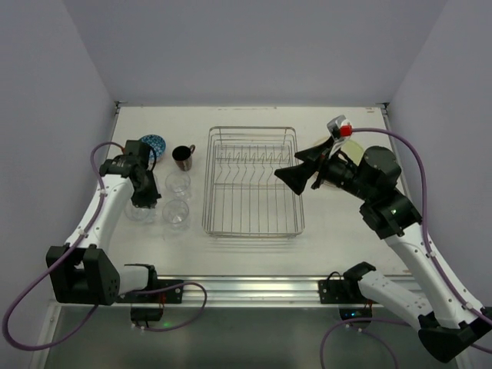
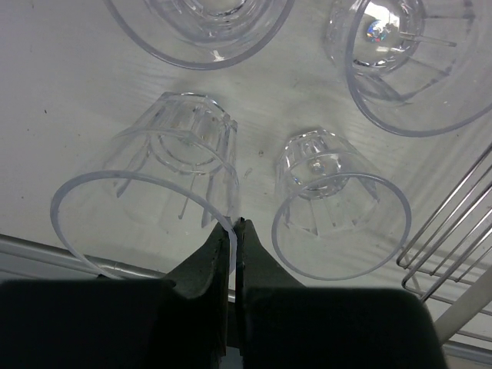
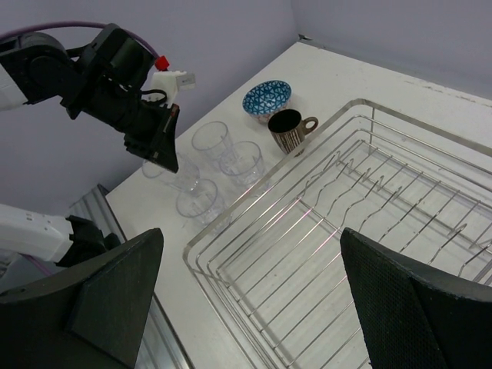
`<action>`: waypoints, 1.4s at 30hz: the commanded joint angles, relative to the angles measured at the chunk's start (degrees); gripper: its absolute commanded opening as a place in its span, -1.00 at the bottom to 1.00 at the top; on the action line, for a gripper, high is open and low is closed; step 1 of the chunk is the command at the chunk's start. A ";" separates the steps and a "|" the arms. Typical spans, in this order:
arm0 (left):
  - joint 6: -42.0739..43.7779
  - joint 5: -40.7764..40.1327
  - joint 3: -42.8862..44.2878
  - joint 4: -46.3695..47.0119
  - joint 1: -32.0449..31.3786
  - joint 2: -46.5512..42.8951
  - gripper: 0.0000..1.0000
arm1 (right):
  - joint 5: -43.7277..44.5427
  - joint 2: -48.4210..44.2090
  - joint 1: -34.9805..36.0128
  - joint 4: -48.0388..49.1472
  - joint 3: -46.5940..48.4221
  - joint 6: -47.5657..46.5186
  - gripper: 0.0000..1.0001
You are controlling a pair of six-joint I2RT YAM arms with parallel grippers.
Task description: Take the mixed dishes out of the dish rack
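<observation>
The left arm reached forward with its wrist bent down. The left gripper pointed at the table, fingers pinched tight on the rim of a glass just below the tips. The right arm was raised and turned inward. The right gripper hung high and nearly level, jaws spread fully apart.

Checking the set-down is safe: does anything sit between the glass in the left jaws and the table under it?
Nothing visible does. The left gripper's jaws pinch the glass by its rim over bare table; three other glasses stand beside it, apart from it.
</observation>
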 commanded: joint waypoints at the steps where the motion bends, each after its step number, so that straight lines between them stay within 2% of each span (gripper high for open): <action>1: 1.40 -1.25 0.66 1.38 0.46 1.88 -1.00 | -1.09 -0.65 -0.17 0.53 -0.22 -0.91 0.98; 11: 2.46 1.64 -1.62 4.72 0.46 6.45 -1.00 | -0.83 0.58 -0.17 0.53 -0.22 -1.08 0.98; 24: 2.90 1.30 -3.65 7.54 0.46 8.91 -0.94 | -0.47 1.64 -0.17 0.18 -0.04 -1.52 0.98; 42: 2.20 0.42 -4.26 6.66 0.37 6.28 -0.79 | -0.82 1.99 -0.17 0.09 -0.04 -1.61 0.98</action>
